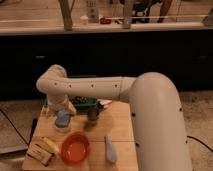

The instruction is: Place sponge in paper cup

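Observation:
The light-blue sponge is at the left of the wooden table. It sits on top of the small pale paper cup, of which only a sliver shows beneath it. My gripper hangs from the white arm directly above the sponge, open and not touching it. The arm hides the gripper's upper part.
A dark green cup stands right of the sponge. An orange bowl is at the front, a yellow-and-brown block at the front left, a grey-blue elongated object at the front right. A green item lies behind.

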